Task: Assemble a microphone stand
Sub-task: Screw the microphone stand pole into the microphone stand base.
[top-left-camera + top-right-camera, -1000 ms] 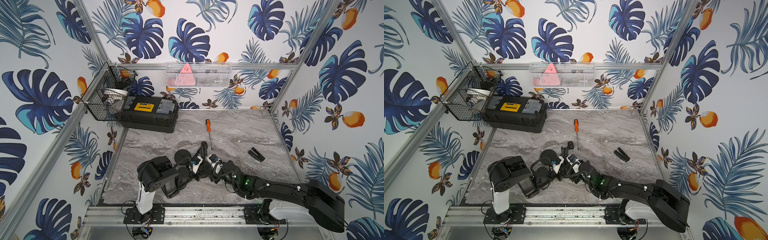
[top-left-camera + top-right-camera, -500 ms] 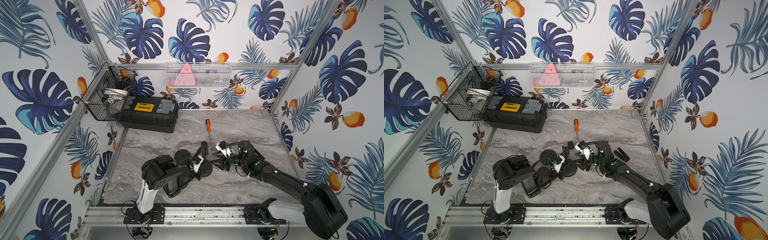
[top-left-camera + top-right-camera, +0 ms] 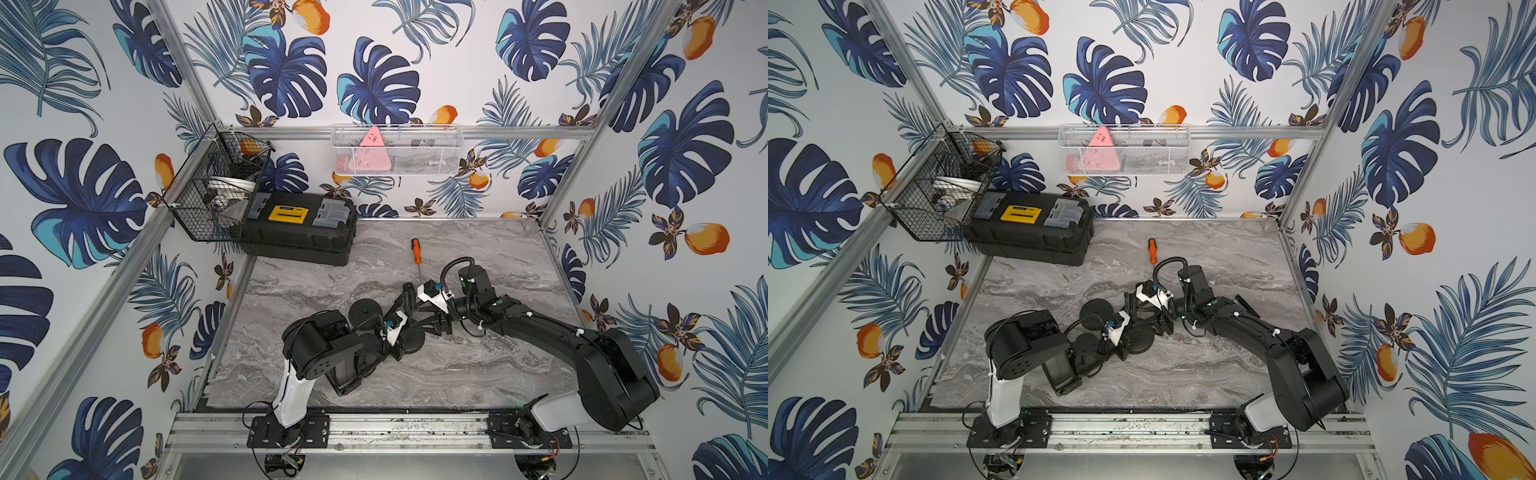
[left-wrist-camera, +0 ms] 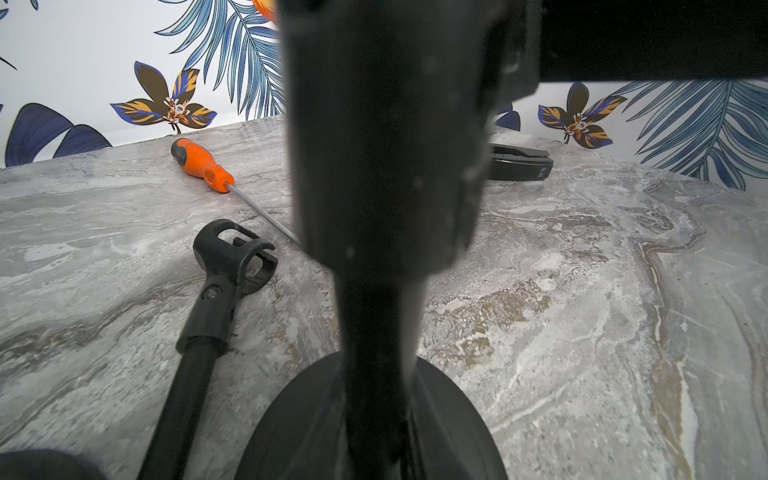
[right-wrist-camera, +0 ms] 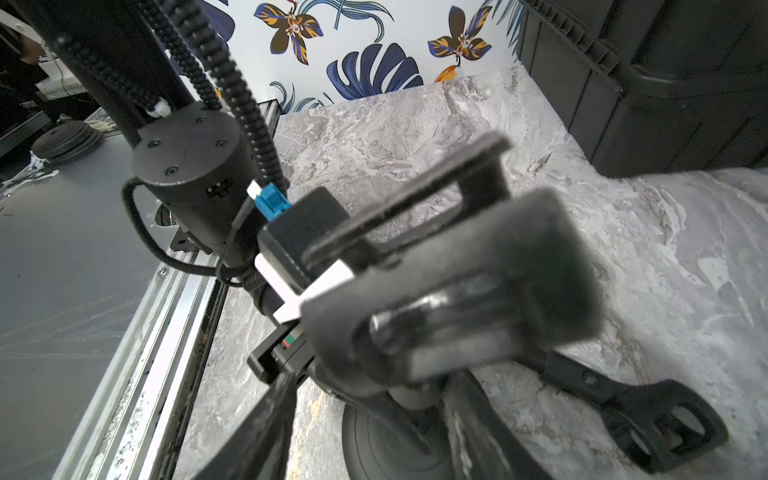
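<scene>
- We find the round base [image 4: 457, 428] lying flat on the surface [image 3: 457, 374], between the two arms. It is our reference for every position below.
- The left claw [image 3: 403, 338] is mostly closed directly over the round base. It appears clamped on the tall post at the base's centre. We judge the hold is there to keep the base from sliding or turning while a part is fitted.
- The right claw [image 3: 428, 322] sits just beside the round base and faces the left claw. Its jaws stand partly apart, and the wrist view shows the left claw and the round base in front of them. We cannot confirm a hold on anything.
- The pole [image 4: 195, 374], with the microphone clip [image 4: 232, 257] on its end, lies flat just beside the round base and is gripped by neither claw. We judge it to be the next part to go onto the base.
- A second disc [image 3: 365, 309] rests near the round base, on the left arm's side.
- The screwdriver [image 4: 203, 166] lies beyond the round base, past the clip, and no claw is on it.
- A small black part [image 4: 519, 162] sits well apart from the round base. Its purpose is not determinable.
- Assessment: assembly is at an early stage, with the base secured and the pole not yet mounted.
</scene>
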Controlling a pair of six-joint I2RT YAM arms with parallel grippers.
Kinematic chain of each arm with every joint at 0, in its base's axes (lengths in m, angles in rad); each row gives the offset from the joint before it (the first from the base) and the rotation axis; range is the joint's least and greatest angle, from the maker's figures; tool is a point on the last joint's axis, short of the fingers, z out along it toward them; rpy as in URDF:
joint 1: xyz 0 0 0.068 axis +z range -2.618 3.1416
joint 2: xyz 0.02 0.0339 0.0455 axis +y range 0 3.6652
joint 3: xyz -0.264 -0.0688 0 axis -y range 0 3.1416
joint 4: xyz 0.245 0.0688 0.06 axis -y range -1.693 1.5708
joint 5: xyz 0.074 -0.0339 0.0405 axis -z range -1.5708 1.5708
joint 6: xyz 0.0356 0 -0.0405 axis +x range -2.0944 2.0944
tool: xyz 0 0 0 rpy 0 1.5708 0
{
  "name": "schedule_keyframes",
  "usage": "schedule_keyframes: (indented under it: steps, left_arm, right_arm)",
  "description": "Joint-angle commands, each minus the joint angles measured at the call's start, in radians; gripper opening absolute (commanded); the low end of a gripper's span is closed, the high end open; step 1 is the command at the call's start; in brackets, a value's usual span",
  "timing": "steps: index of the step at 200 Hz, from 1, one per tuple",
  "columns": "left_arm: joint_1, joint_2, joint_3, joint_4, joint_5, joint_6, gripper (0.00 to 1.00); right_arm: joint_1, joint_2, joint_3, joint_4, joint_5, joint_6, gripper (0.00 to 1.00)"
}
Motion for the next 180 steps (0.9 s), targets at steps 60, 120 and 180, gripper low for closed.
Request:
schedule_keyframes:
  steps: [60, 120, 180]
  left_arm:
    - [0.002, -0.002, -0.004, -0.051, 0.023, 0.012, 0.19]
    - [0.002, -0.001, -0.003, -0.051, 0.02, 0.015, 0.19]
    - [0.002, -0.017, -0.015, -0.05, 0.003, 0.012, 0.25]
  right_arm:
    - [-0.002, 0.079, 0.072, -0.063, -0.102, -0.095, 0.53]
    - [-0.002, 0.111, 0.111, -0.117, -0.127, -0.17, 0.32]
    - [-0.002, 0.128, 0.127, -0.179, -0.129, -0.223, 0.06]
